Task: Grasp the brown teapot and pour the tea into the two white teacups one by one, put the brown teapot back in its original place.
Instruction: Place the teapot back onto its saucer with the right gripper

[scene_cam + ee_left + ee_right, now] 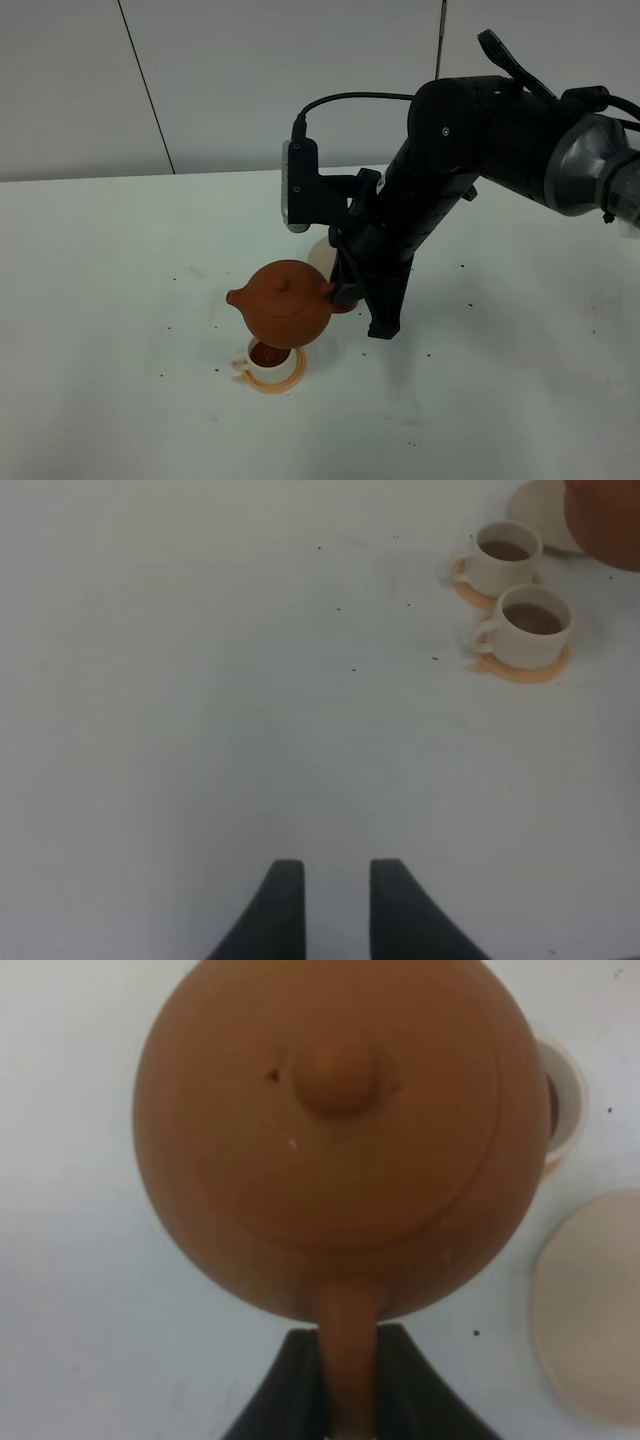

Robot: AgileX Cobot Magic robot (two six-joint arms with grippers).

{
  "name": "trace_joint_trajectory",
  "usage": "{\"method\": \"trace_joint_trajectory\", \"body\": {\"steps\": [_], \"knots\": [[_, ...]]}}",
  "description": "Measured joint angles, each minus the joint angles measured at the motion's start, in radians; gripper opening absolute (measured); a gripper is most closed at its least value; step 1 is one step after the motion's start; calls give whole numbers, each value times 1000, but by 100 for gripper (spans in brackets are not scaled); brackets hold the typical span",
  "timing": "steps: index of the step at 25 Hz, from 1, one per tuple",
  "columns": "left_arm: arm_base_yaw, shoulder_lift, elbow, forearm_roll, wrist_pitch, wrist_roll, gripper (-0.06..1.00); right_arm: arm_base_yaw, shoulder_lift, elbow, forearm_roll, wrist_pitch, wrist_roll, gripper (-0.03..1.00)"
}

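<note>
The brown teapot [285, 302] hangs level above the table, its handle clamped in my right gripper [340, 293]. In the right wrist view the teapot [340, 1130] fills the frame, and the handle runs between the fingers of the right gripper [348, 1385]. One white teacup [272, 360] with tea stands on an orange coaster just below the pot; the other is hidden behind it. The left wrist view shows both teacups [505, 555] [535, 625] holding tea. The cream trivet [320, 258] lies bare behind the pot. My left gripper [335, 900] is open and empty, far from the cups.
Small dark specks and a wet stain dot the white table [120, 300] around the cups. The right arm and its wrist camera [300, 185] lean over the trivet. A white panelled wall [200, 80] stands behind the table.
</note>
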Motion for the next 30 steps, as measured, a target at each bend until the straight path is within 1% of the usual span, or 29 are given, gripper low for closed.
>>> {"method": "trace_joint_trajectory", "body": {"steps": [5,16,20,24,30], "knots": [[0,0,0,0,0,0,23,-3,4,21,-27,-13,1,10],[0,0,0,0,0,0,23,-12,10,21,-32,-14,3,10],[0,0,0,0,0,0,23,-16,10,21,-70,-8,23,10],[0,0,0,0,0,0,23,-60,10,21,-70,29,35,10],[0,0,0,0,0,0,23,-142,10,21,-72,38,39,10]]}}
